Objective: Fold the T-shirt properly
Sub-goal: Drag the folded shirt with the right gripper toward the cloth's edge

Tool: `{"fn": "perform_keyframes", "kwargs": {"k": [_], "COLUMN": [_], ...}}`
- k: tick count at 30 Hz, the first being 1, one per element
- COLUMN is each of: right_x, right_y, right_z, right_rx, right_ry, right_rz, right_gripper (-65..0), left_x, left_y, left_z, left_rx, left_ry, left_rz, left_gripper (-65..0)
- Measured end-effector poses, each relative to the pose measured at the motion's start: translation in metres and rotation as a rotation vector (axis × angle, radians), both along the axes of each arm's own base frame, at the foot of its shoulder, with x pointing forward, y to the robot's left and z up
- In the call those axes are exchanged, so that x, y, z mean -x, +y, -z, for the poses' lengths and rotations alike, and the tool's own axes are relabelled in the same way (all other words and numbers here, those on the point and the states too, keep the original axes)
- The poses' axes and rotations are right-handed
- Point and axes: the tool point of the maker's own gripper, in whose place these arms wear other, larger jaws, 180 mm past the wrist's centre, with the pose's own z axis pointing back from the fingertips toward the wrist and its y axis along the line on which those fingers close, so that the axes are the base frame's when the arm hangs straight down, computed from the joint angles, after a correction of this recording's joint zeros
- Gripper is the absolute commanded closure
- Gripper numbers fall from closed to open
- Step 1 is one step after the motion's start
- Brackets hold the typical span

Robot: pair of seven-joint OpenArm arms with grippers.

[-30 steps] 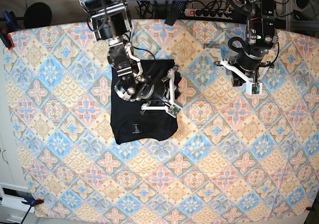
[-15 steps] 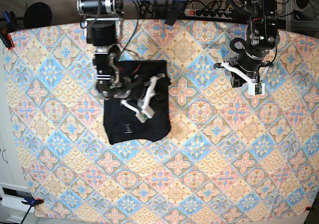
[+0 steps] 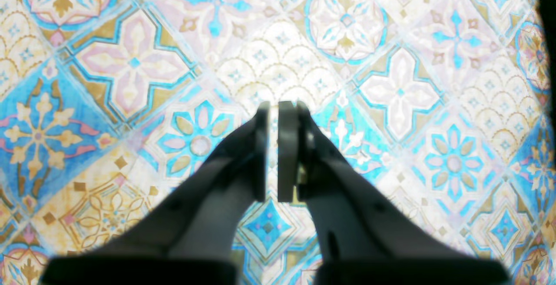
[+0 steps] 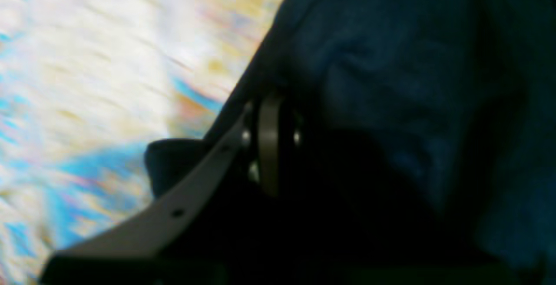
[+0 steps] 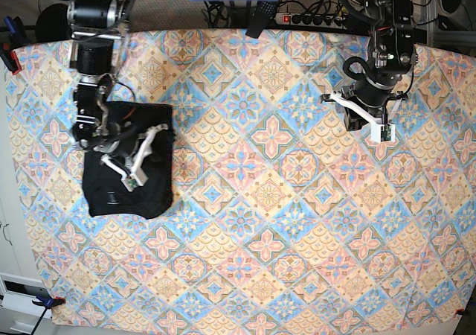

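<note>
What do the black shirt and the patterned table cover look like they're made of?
T-shirt: soft matte knit, probably cotton; it wrinkles and shows no shine. Table cover: printed tile pattern, lying flat; the left wrist view shows a faint sheen, so possibly coated cloth or vinyl, hard to tell.

Left gripper jaws nearly closed, empty; right gripper low (jaws blurred, seemingly pinched).
</note>
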Motion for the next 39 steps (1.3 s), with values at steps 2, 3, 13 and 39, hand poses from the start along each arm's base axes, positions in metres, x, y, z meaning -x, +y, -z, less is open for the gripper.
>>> {"fn": "perform_keyframes", "kwargs": {"k": [2,3,13,39], "right_x": [0.001,0.000,0.031,0.092], "right_y": [-0.010,-0.010,-0.019,-0.093], "right_z": [0.000,0.000,-0.008,-0.040], "right_rx": [0.024,0.028,0.162,0.289], "right_ry": [0.007,0.006,0.007,-0.002], "right_rz": [0.008,0.007,-0.028,0.201], "right_gripper": [-2.7,-2.7,-2.7,-2.7], "left_x": [0.000,0.000,0.000,-0.009], "left_y": [-0.001,-0.001,-0.002,-0.011], "left_z": [0.000,0.000,0.000,-0.004], "left_rx": [0.001,0.001,0.003,0.015], "left_ry": [0.000,0.000,0.000,-0.020], "left_rz": [0.002,0.002,0.003,0.027], "left_gripper": [-1.8,-1.8,-1.8,-1.8]}}
